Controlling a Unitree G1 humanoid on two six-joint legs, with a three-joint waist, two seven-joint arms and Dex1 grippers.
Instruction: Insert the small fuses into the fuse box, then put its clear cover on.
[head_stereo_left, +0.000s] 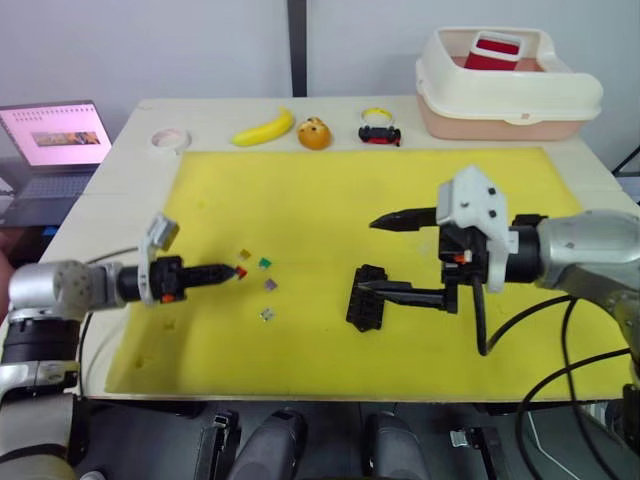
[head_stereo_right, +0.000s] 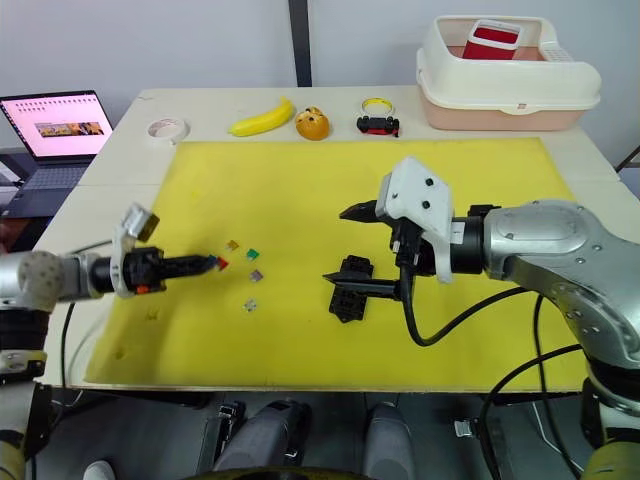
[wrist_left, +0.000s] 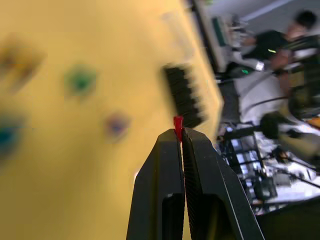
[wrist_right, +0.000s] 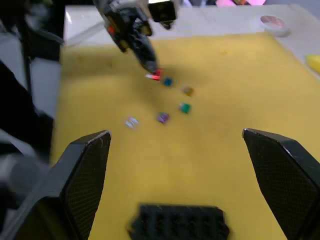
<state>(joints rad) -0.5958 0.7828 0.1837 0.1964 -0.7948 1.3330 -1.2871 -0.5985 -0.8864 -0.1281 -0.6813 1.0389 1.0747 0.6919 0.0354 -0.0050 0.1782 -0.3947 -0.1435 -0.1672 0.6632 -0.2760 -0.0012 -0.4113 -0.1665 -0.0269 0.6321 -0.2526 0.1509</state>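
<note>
My left gripper (head_stereo_left: 238, 271) is shut on a small red fuse (wrist_left: 177, 123), held just above the yellow mat (head_stereo_left: 330, 200). Loose fuses lie close to its tip: yellow-brown (head_stereo_left: 243, 254), green (head_stereo_left: 265, 263), purple (head_stereo_left: 270, 285), grey (head_stereo_left: 266, 314) and teal (wrist_right: 168, 81). The black fuse box (head_stereo_left: 368, 298) lies on the mat's middle right. My right gripper (head_stereo_left: 365, 255) is wide open there, its lower finger reaching over the box and its upper finger well above it. The clear cover is faintly in view on the mat.
Along the table's far edge lie a tape roll (head_stereo_left: 170, 139), a banana (head_stereo_left: 263, 128), an orange object (head_stereo_left: 314, 133) and a small black toy (head_stereo_left: 380, 134). A cream tub (head_stereo_left: 510, 90) stands at the far right. A laptop (head_stereo_left: 55, 140) sits off to the left.
</note>
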